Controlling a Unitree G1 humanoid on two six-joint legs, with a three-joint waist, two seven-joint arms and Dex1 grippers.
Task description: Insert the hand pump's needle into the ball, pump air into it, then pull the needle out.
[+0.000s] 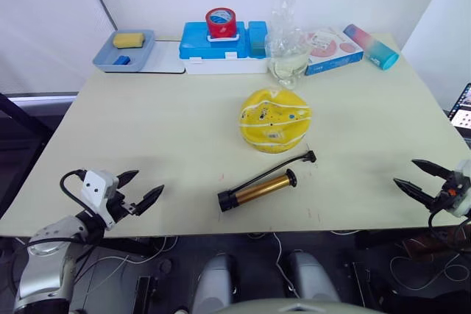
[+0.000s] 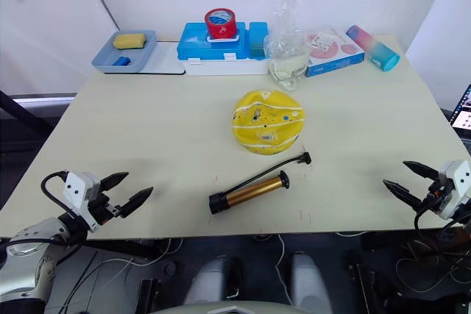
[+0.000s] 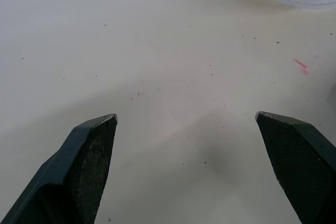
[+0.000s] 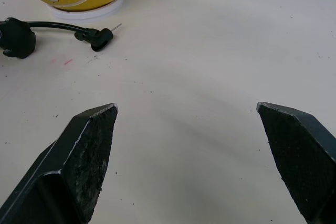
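Both grippers are held spread and empty at the table's near corners.
The hand pump (image 1: pixel 256 190) is laid just before the dented ball (image 1: pixel 275 120) at mid-table; the needle (image 4: pixel 116 27) and the ball's white ring base are resolved from the right wrist.

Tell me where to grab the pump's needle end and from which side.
Grip the black fitting behind the needle, not the thin pin itself, which is too slight to pinch. It lies flat on the table beside the ball, at the end of the hose running from the pump. The open right claw is probably best placed, coming down from above on the robot's right.
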